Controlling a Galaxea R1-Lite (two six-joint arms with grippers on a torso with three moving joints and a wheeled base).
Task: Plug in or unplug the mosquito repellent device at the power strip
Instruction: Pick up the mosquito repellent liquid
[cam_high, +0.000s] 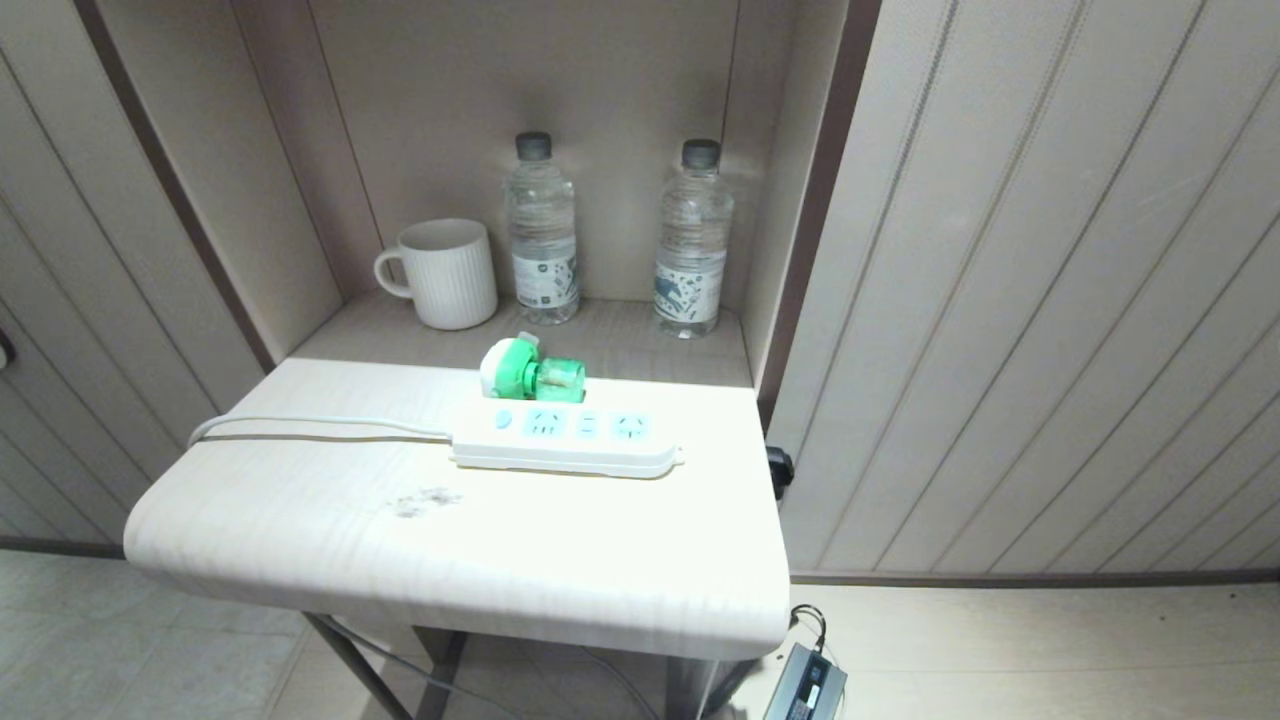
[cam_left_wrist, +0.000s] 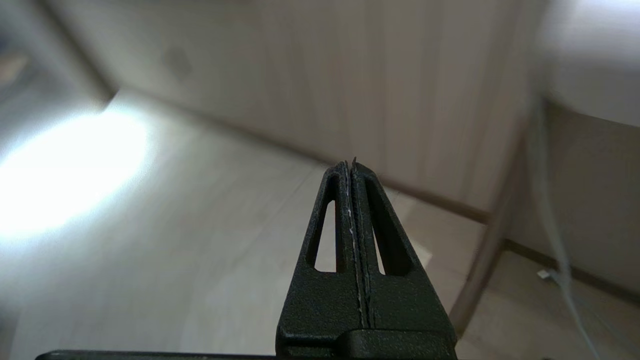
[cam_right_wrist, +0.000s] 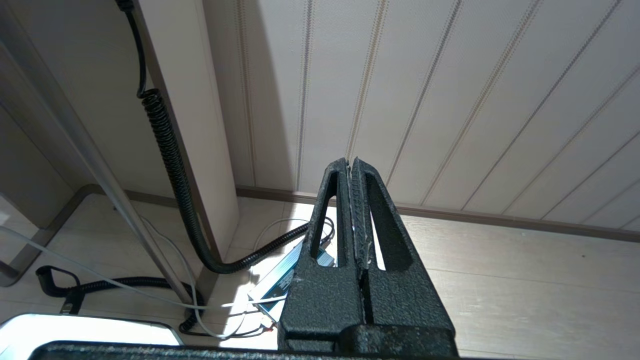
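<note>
Repellent (cam_high: 530, 371) unplugged, lying on its side on table (cam_high: 300, 520), touching far edge of strip (cam_high: 565, 436). Bottle labels (cam_high: 545, 280) patterned, text unreadable. Left gripper (cam_left_wrist: 350, 167) low beside table, fingers pressed together, empty. Right gripper (cam_right_wrist: 350, 165) aimed at foot of wall panel, likewise closed, empty.

Table front (cam_high: 450, 560) lies open; mug (cam_high: 447, 272) and two bottles (cam_high: 542, 230) crowd the alcove behind.
</note>
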